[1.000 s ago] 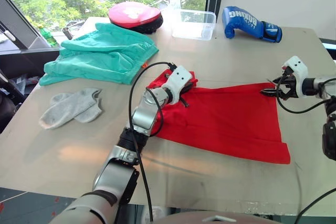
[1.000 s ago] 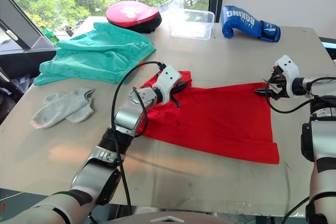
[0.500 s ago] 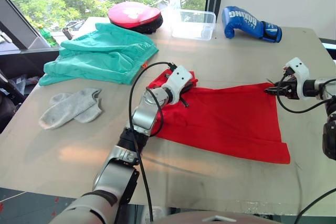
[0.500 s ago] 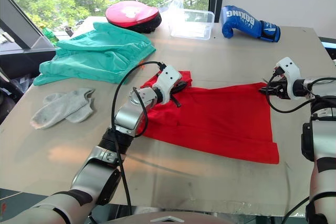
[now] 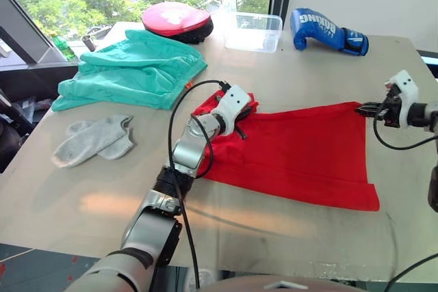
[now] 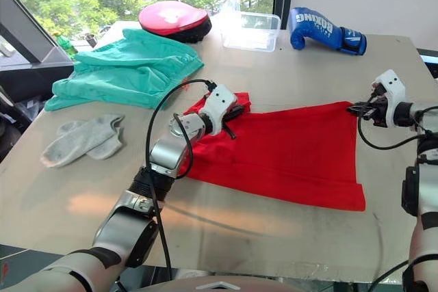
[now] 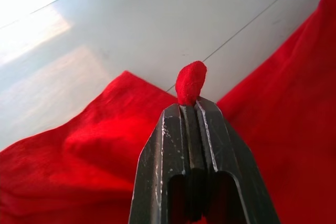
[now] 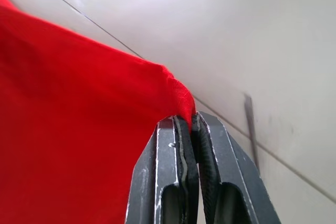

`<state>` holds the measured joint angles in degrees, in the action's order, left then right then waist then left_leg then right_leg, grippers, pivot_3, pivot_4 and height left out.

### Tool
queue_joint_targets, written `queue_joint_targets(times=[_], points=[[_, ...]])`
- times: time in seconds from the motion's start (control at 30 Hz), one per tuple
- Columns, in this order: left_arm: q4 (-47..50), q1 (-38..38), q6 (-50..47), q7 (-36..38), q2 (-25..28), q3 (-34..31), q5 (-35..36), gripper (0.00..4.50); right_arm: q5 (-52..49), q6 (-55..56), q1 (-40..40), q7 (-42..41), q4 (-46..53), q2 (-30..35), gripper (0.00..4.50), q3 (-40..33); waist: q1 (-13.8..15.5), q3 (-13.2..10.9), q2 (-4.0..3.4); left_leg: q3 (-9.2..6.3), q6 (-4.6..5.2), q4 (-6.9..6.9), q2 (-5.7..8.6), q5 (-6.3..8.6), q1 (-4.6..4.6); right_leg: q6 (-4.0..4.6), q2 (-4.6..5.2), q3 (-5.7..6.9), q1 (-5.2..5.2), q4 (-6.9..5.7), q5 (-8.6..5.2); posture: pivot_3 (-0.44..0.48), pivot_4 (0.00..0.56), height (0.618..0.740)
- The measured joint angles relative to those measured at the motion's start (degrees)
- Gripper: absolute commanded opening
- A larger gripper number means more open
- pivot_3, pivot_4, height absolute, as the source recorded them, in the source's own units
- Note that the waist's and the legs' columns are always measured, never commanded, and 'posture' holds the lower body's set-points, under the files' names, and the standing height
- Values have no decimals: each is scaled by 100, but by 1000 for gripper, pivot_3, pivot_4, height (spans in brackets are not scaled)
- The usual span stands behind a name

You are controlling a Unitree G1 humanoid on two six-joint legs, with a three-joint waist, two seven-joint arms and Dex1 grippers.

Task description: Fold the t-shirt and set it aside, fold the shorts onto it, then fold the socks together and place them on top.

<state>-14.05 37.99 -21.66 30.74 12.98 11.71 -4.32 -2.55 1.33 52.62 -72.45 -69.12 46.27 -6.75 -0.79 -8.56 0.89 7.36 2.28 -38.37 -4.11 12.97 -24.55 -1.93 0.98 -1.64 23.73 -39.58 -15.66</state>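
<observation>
Red t-shirt (image 5: 294, 152) spread flat mid-desk (image 5: 226, 237), long axis running left to right between the two arms, near hem toward the robot. Left tool (image 6: 228, 120) pressed together on a small nub of red cloth at the shirt's far left corner, by the bunched part. Right tool (image 6: 356, 109) pinching the far right corner, cloth drawn up into the closed tips per right wrist view. Both pinches on the far edge, so likely fold direction: far edge toward the near hem, across the short axis. Each corner already with its nearer arm, no crossing needed. Teal shorts (image 5: 130, 70) far left, only a narrow gap from the shirt; grey socks (image 5: 94, 140) near left, on bare desk, untouched. Task judged early, shirt fold not yet made. Risk: thin cloth slipping from the small left pinch.
</observation>
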Motion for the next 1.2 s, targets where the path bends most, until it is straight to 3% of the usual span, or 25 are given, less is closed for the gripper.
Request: queue_joint_targets(times=[0.17, 0.47, 0.67, 0.9, 1.0, 1.2], points=[[-6, 7, 136, -136, -17, -26, 4, 0, -458, 857, -966, -249, 725, -19, 54, -320, -7, 0, 0, 1, 0, 0, -1, 0, 4, 0, 0, -1, -2, 1, 0, 0, 150, 735], [125, -87, 201, -171, 38, -41, 6, 0, -643, 2176, -2222, 81, 1830, -168, 54, -402, -13, 0, 0, 8, -1, 1, -3, -1, 16, -1, 0, -11, -6, -7, 0, 0, 150, 735], [325, -367, 162, -159, 108, 3, 1, 0, -506, 3382, -2954, 806, 2366, -276, 54, -391, -13, 0, 1, 13, -1, 3, -4, 0, 33, -1, 0, -16, -19, -9, -1, 0, 150, 735], [658, -639, 38, -38, 190, 152, -12, 0, 29, 4542, -3225, 1522, 2251, -231, 54, -184, -17, -1, 1, 28, -1, 7, -4, 0, 56, -1, -1, -35, -28, -13, -1, 0, 150, 735], [714, -725, -54, 31, 228, 246, -15, 0, 148, 4642, -3241, 1585, 2143, -149, 896, -75, -15, -1, 1, 34, 0, 8, -4, 0, 60, -1, -1, -42, -30, -13, -1, 0, 150, 735], [887, -753, -175, 83, 334, 301, -67, 0, -519, 3643, -3568, 1073, 2565, 126, 3745, -104, -10, -1, 2, 31, 1, 8, -6, 1, 70, 0, 0, -52, -40, -12, -2, 0, 150, 735]])
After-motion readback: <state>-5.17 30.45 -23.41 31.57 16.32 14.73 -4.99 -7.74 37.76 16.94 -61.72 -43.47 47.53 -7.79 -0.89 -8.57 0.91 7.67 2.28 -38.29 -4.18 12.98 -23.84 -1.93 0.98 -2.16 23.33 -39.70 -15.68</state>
